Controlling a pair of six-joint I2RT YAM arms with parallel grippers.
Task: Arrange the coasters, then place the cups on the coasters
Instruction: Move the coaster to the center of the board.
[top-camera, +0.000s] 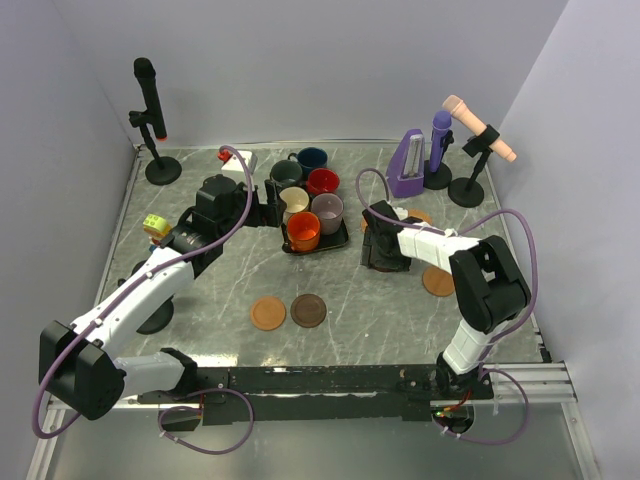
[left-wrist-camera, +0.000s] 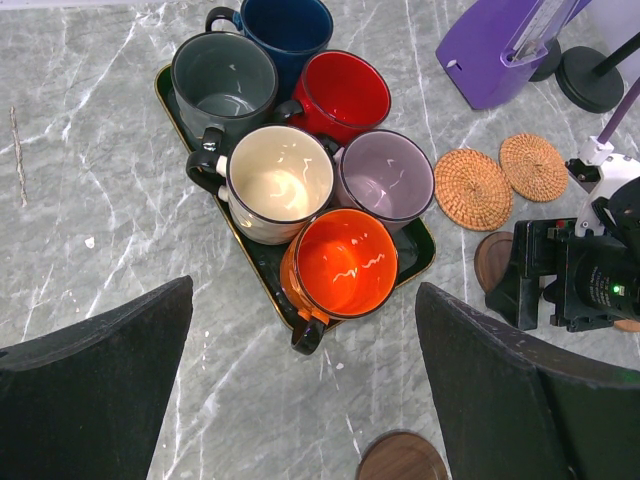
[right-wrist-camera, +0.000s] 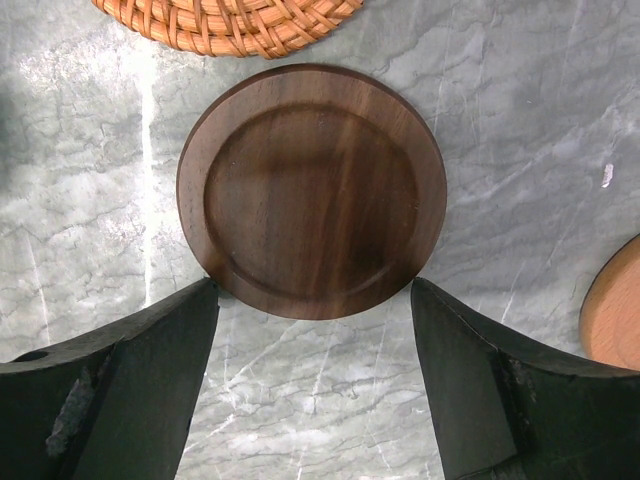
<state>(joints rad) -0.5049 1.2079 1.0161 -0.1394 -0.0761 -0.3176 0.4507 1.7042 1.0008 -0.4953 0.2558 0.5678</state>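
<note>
The left fingers (left-wrist-camera: 303, 300) hang spread high to the left of the cups (left-wrist-camera: 343, 262), which stand tightly packed on the tray (left-wrist-camera: 412, 258); grasping one may knock its neighbour. The right fingers (right-wrist-camera: 312, 290), also spread, stand on both sides of the dark brown coaster (right-wrist-camera: 312, 190) lying on the table (right-wrist-camera: 520, 120); such a thin disc may slip out.

top: high rear, whole table (top-camera: 350, 320) | left wrist: down on tray (left-wrist-camera: 415, 255), also in top | right wrist: close over dark coaster (right-wrist-camera: 311, 190)
</note>
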